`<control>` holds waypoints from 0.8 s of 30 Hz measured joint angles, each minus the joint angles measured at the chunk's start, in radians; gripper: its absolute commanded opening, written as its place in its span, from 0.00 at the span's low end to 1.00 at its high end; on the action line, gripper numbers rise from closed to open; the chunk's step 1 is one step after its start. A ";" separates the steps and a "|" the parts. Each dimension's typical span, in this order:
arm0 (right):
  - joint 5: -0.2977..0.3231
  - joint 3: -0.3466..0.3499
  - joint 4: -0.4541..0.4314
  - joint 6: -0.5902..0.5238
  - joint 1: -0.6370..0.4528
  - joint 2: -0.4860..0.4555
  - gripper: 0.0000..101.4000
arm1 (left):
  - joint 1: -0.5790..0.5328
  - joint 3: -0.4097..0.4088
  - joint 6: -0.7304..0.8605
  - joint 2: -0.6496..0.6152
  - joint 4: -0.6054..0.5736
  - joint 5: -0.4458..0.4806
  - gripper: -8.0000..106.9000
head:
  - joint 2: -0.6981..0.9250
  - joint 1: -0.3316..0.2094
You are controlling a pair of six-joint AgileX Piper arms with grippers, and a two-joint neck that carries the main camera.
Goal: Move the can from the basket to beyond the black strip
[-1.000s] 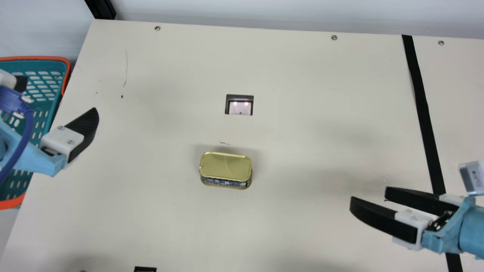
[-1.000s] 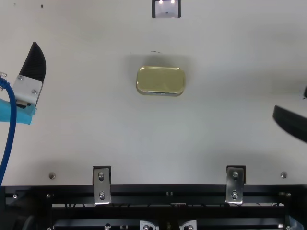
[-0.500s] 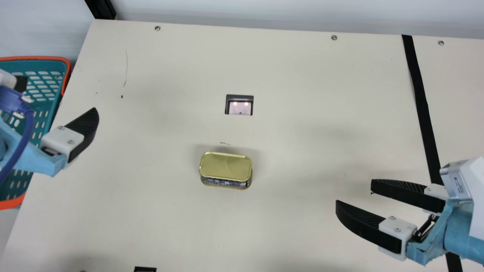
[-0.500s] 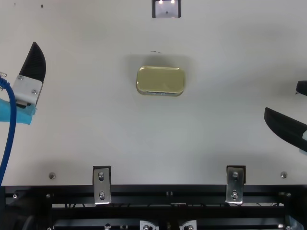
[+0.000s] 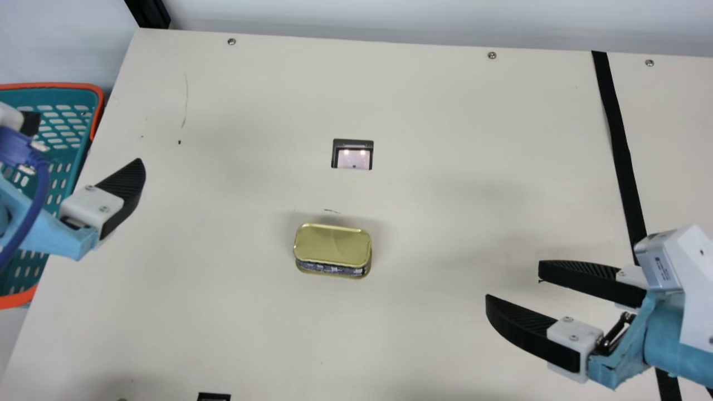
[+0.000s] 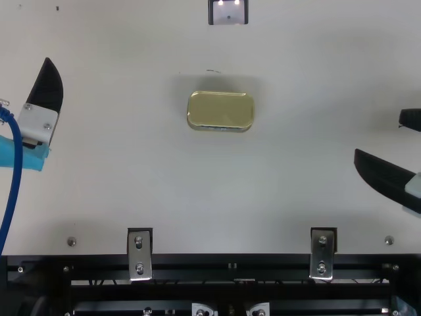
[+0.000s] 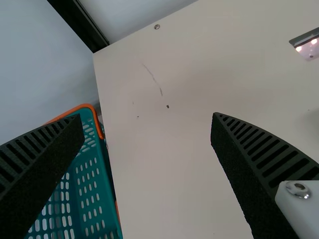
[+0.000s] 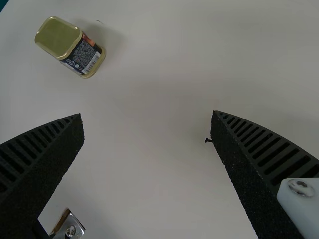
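1. Can [image 5: 332, 245]: oblong tin, rounded corners, smooth gold metal lid facing up with a raised rim, gold base edge, dark printed label round the side. Stands on the table, between basket and black strip, well apart from both my grippers.
2. My left gripper [image 5: 88, 138]: wide open, holding nothing, over the basket side of the table. Ribbed black fingers [image 7: 271, 154], grainy inner faces, white mounts. Glossy blue cable [image 5: 41, 189] loops beside it.
3. My right gripper [image 5: 513, 283]: wide open too, nothing in grasp, on the strip side of the can. Same curved, ribbed fingers; light blue wrapping behind them. Small dark shred [image 8: 209, 141] just by one fingertip.
4. Basket [image 5: 99, 106]: teal plastic, slotted walls, orange rim, beside the table's left edge. My left arm crosses over part of it, so I can't tell all that it holds; the can is outside it.
5. Black strip [image 5: 624, 172]: flat, matte, slightly wavy edge, running down the table's right side, passing under my right arm.
6. Table [image 5: 434, 139]: cream, smooth, faint scratch and dark specks. Rectangular cutout [image 5: 354, 161] beyond the can, two small lights glowing in it. Silver metal brackets [image 6: 139, 257] screwed along the near edge.
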 measured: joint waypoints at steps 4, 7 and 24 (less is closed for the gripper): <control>-0.020 0.002 0.028 -0.001 0.058 0.000 1.00 | 0.000 0.000 0.000 0.000 0.000 0.000 0.85 | 0.000 0.000; -0.042 0.003 0.051 0.000 0.105 0.005 1.00 | 0.000 0.000 0.000 0.000 0.000 0.000 0.85 | 0.000 0.000; -0.195 -0.023 0.177 0.049 0.421 0.050 1.00 | 0.000 0.000 0.000 0.000 0.000 0.000 0.85 | 0.000 0.000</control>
